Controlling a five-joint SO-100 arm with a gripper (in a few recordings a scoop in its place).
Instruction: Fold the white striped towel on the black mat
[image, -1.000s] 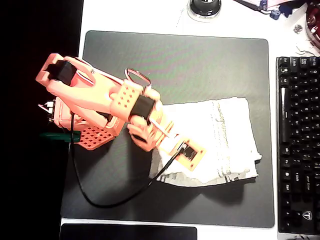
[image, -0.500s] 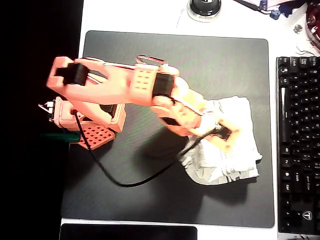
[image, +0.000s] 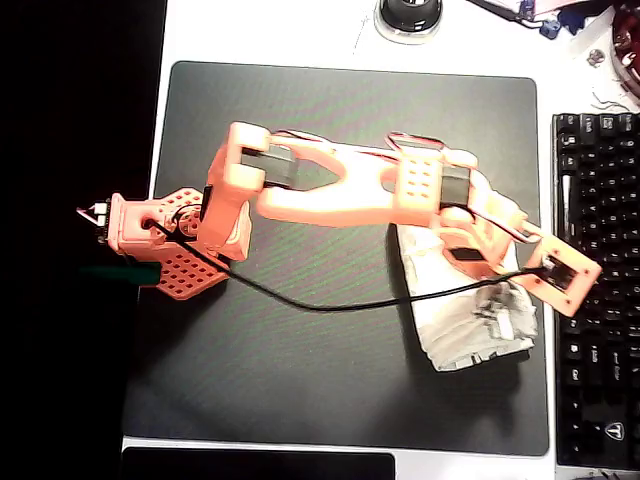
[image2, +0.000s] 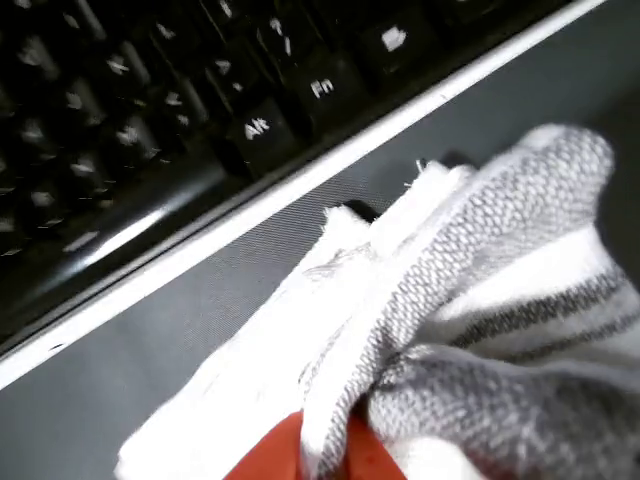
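Observation:
The white striped towel lies bunched into a narrow heap near the right edge of the black mat. My orange arm reaches across the mat from the left. My gripper sits over the towel's right side, close to the keyboard. In the wrist view the gripper is shut on a fold of the towel, whose edge is pinched between the orange fingertips. Grey stripes show on the lifted cloth. More of the towel lies beneath it.
A black keyboard borders the mat on the right and shows just beyond the towel in the wrist view. The arm's base stands at the mat's left edge, its black cable trailing across. A glossy black slab lies below the mat.
The arm has swung from the mat's left-middle to the right, carrying the towel's left edge over. The towel went from spread flat to a narrow bunched heap by the keyboard.

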